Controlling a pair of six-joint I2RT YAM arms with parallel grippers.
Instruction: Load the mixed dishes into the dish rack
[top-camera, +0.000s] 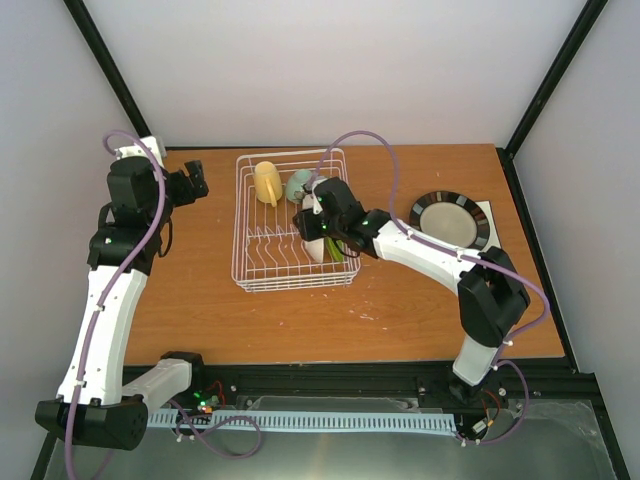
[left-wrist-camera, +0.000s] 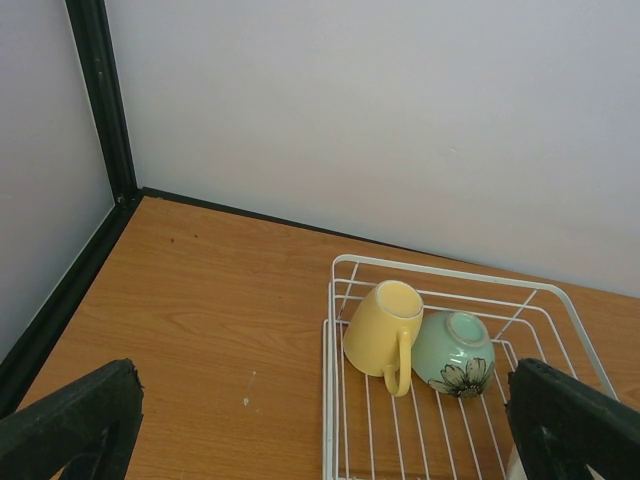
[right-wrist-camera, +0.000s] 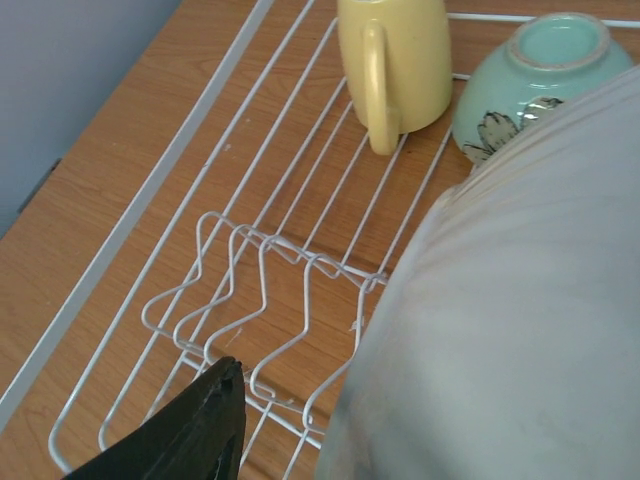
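The dish rack (top-camera: 240, 232) stands mid-table. The yellow cup (top-camera: 267, 182) and the pale mint bowl (top-camera: 298, 184) lie upside down at its far end; both show in the left wrist view, cup (left-wrist-camera: 385, 330) and bowl (left-wrist-camera: 455, 350). A whitish plate (top-camera: 314, 250) and the lime-green plate (top-camera: 336, 250) stand on edge in the rack's prongs. My right gripper (top-camera: 313, 228) hovers just over them, open. In its wrist view the whitish plate (right-wrist-camera: 520, 320) hides the right finger, and a gap separates it from the left finger (right-wrist-camera: 190, 430). My left gripper (top-camera: 190, 185) is open and empty, left of the rack.
The dark-rimmed cream plate (top-camera: 450, 220) lies on the square white plate (top-camera: 486, 210) at the table's right. A row of free prongs (right-wrist-camera: 260, 290) stands left of the whitish plate. Walls with black posts close the table's back and sides.
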